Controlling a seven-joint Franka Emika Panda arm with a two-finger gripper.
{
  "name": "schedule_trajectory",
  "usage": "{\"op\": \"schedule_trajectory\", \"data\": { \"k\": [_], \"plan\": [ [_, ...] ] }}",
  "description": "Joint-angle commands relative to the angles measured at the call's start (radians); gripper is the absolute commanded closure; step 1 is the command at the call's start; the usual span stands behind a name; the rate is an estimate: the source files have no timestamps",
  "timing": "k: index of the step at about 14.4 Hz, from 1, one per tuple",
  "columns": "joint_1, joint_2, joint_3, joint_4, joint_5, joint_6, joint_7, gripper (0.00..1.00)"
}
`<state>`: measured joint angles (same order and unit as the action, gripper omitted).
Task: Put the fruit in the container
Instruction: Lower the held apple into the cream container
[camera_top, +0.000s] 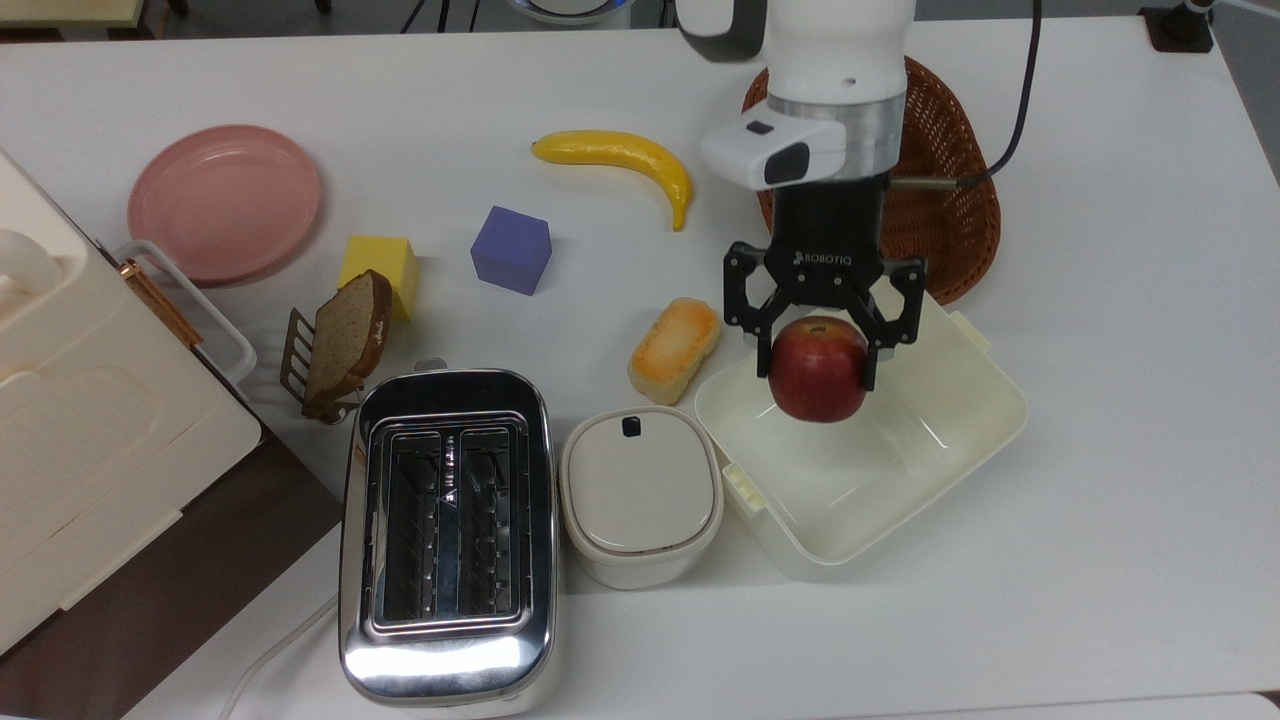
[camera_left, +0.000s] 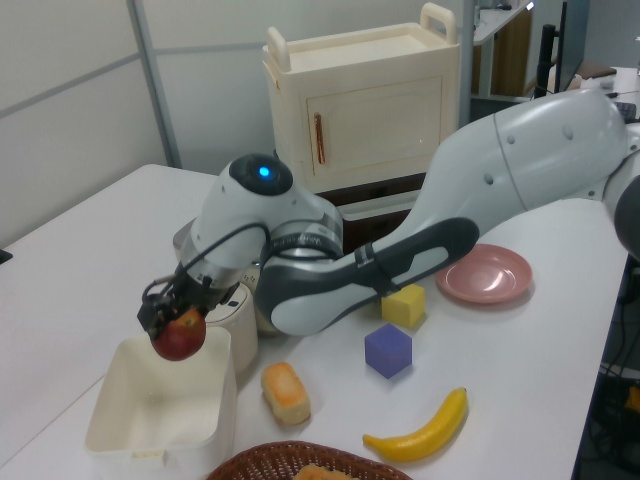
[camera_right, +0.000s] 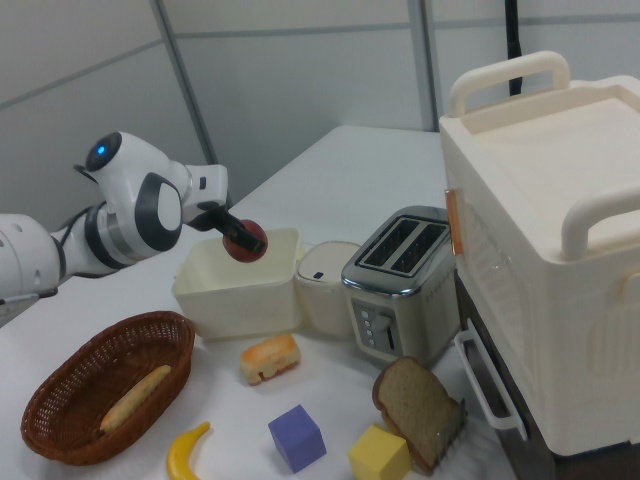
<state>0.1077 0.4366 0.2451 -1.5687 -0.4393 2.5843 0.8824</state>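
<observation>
From my seat, on the top view's left I see a glossy chrome toaster (camera_top: 447, 530), then a smooth white lidded pot (camera_top: 641, 495) touching the container (camera_top: 955, 440), a cream plastic box with rounded corners and deep walls. My gripper (camera_top: 822, 335) is clamped on the fruit (camera_top: 819, 369), round, red, waxy, stem dimple tipped toward the wrist, held above the container's open interior. A woven brown wicker basket (camera_top: 955, 190) sits behind.

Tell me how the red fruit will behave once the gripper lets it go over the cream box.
The fruit is round and smooth, so it will probably roll after landing. The container has deep walls, which should keep it in. Held by the gripper without deforming, it seems firm.
</observation>
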Motion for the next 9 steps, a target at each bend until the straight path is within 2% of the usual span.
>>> {"op": "schedule_trajectory", "data": {
  "k": [1,9],
  "plan": [
    [-0.006,0.045,0.008,0.009,-0.064,0.037,-0.019,0.67],
    [-0.003,0.053,0.019,-0.030,-0.084,0.036,-0.020,0.66]
  ]
}}
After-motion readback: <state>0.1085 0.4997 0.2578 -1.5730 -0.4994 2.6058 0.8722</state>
